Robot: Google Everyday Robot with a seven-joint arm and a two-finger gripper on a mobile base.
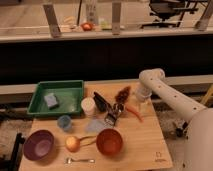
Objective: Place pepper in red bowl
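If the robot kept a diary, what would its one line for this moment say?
pincer: low, beside pepper | pepper: lying on table, not in bowl | red bowl: near front edge, no pepper inside

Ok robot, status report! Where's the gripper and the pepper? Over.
Gripper low, right by the pepper. Pepper lies on the table, not yet in the red bowl. Shiny metal tool sits near the path between them.

Looks like an office: an office chair at one o'clock, a wooden table below, the gripper over its two o'clock side.
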